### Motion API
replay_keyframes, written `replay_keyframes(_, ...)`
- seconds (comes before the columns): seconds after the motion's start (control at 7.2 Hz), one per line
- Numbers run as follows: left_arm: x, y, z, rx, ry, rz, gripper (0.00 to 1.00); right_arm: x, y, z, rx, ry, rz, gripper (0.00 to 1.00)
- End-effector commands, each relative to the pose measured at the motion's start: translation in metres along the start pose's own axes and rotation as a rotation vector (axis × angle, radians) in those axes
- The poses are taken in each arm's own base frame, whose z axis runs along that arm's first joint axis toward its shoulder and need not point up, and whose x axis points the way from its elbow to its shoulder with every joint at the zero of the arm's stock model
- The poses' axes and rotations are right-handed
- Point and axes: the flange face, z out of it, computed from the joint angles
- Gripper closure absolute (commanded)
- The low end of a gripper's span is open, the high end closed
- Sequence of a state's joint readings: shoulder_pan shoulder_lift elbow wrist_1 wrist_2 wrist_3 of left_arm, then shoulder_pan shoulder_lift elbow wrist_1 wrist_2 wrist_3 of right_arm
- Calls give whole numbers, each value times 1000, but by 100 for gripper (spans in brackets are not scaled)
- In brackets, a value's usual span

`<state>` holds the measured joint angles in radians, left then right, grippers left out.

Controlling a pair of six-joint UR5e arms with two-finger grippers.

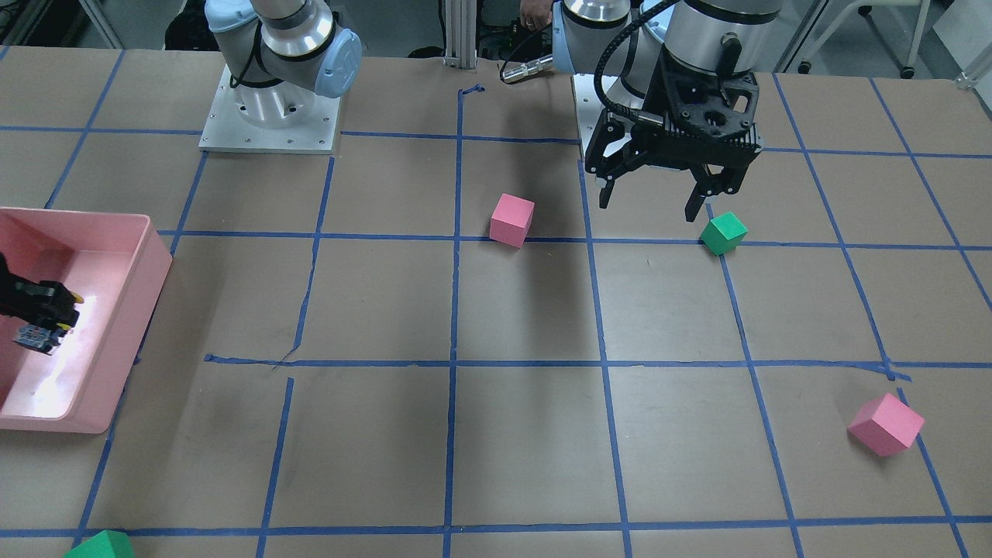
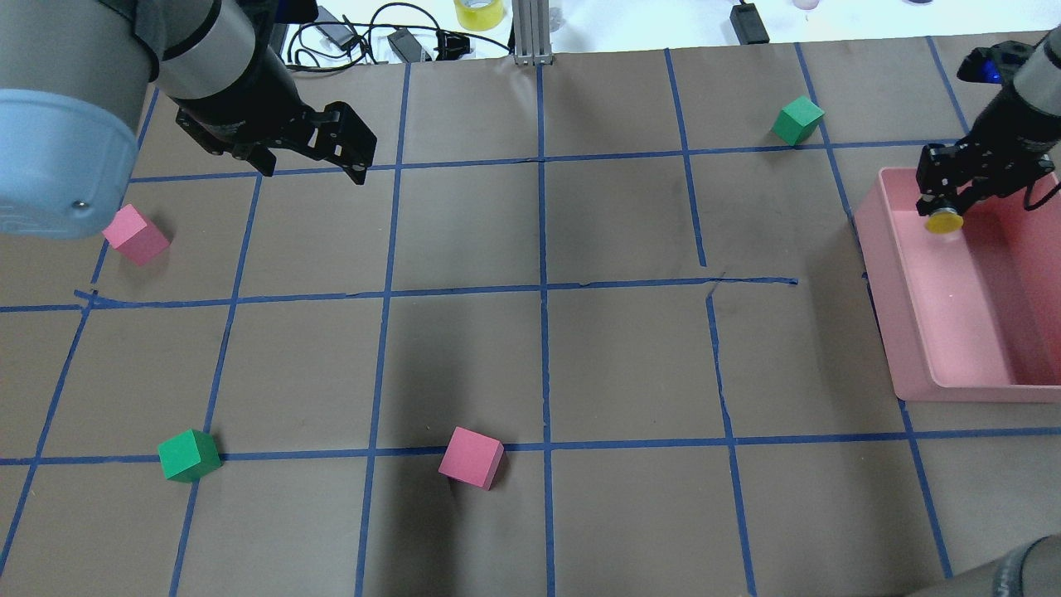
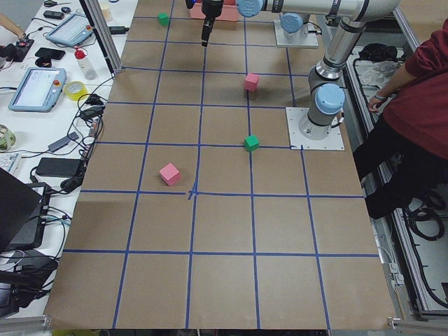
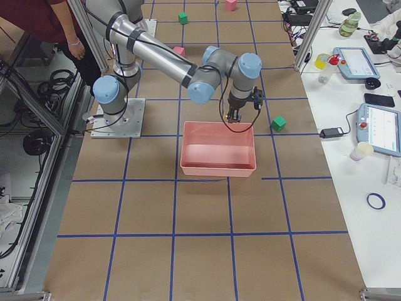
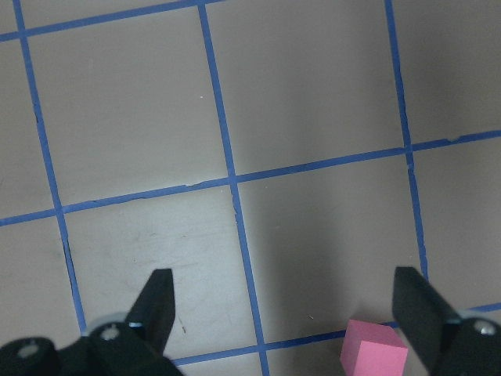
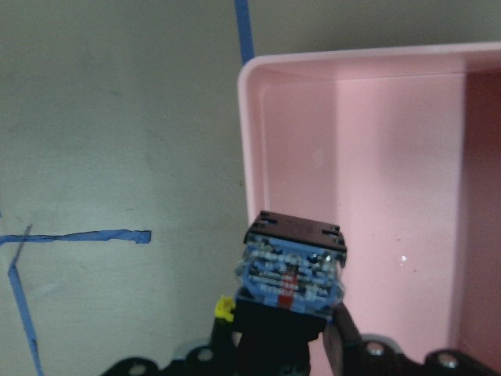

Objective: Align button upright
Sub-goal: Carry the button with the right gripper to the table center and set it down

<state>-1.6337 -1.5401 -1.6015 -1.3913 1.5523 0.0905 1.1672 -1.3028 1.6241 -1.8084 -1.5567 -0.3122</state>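
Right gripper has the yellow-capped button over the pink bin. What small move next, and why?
Probably turn the right gripper so the cap faces up before lowering. It is shut on the small yellow-capped push-button above the pink plastic bin. The cap faces the robot and the contact-block end points away, so the button seems to lie sideways, not upright.

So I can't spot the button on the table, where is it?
Overhead view, far right: the button is clamped in the right gripper, over a corner of the pink bin.
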Motion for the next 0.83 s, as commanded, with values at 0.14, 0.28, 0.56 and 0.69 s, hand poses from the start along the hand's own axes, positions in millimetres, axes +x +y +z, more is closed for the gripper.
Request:
replay_keyframes(0.14, 0, 0, 0, 0, 0, 0, 0, -191, 1, 18, 27, -11, -7, 100)
replay_keyframes(0.28, 0, 0, 0, -3, 0, 0, 0, -239, -1, 39, 52, -14, -25, 100)
replay_keyframes(0.56, 0, 0, 0, -2, 0, 0, 0, -322, 2, 86, 60, -82, -64, 100)
replay_keyframes(0.69, 0, 0, 0, -2, 0, 0, 0, -358, 8, 107, 79, -90, -115, 100)
